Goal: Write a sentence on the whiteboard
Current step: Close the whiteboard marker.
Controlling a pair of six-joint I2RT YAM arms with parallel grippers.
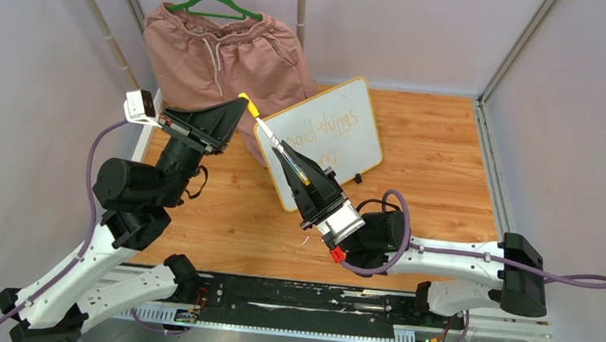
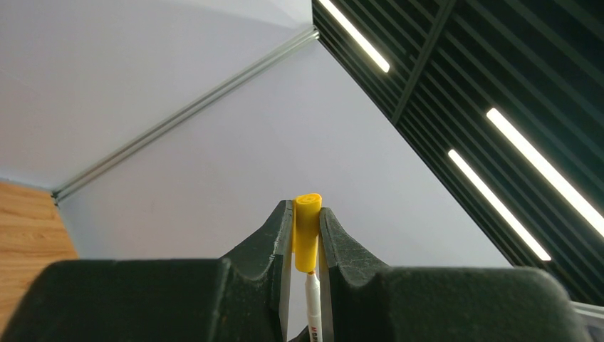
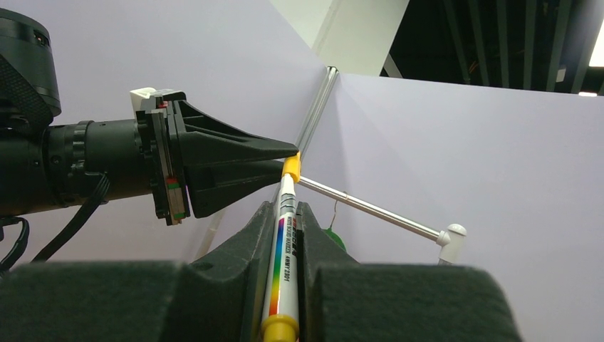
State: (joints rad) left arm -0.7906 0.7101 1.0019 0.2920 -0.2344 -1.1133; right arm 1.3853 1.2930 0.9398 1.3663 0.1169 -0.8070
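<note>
The whiteboard (image 1: 363,147) stands tilted on the wooden surface (image 1: 440,149), at twelve o'clock from the arm bases, with the orange sentence (image 1: 332,128) on it. At its ten o'clock the left arm's jaws pinch a yellow cap (image 2: 308,231). At its seven o'clock the right arm's jaws clamp the marker barrel (image 3: 280,263).

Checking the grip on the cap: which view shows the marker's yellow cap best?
Left wrist: the yellow cap sits close and centred, pinched between the fingers of the left gripper. Top external shows it small at that gripper's tip. Right wrist shows it far off, on the end of the marker held by the right gripper.
</note>
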